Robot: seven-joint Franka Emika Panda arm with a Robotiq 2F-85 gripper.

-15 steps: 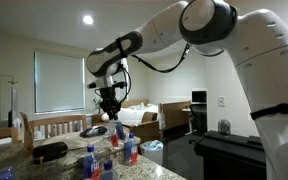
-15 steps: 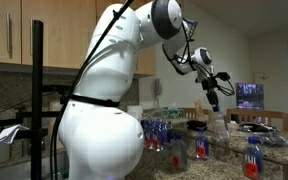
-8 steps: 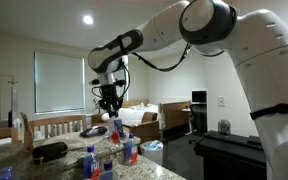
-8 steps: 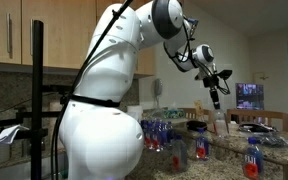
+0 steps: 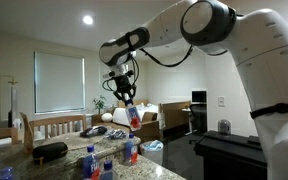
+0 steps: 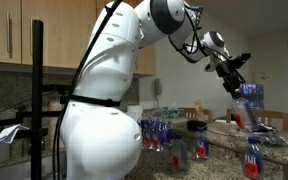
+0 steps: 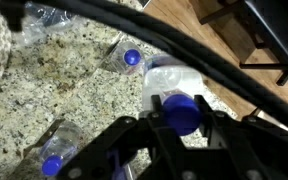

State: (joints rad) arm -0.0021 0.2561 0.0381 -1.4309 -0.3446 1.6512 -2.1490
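My gripper [image 7: 181, 110] is shut on a clear plastic water bottle [image 7: 170, 78], with its blue cap [image 7: 182, 116] pinched between the black fingers. In both exterior views the bottle [image 5: 132, 115] [image 6: 246, 106] hangs tilted below the gripper [image 5: 126, 95] [image 6: 234, 82], well above the granite counter [image 7: 54, 95]. Its red and blue label shows under the fingers.
Several more blue-capped bottles stand or lie on the counter [image 5: 90, 160] [image 6: 156, 133] [image 7: 131, 58]. A black object [image 5: 49, 151] lies near them. A wooden chair [image 5: 54, 126] stands behind, and the counter edge with wood floor [image 7: 219, 30] runs beyond.
The arm has risen and swung sideways, lifting the bottle off the counter; the bottle now hangs tilted in the air. The jaws have stayed shut.
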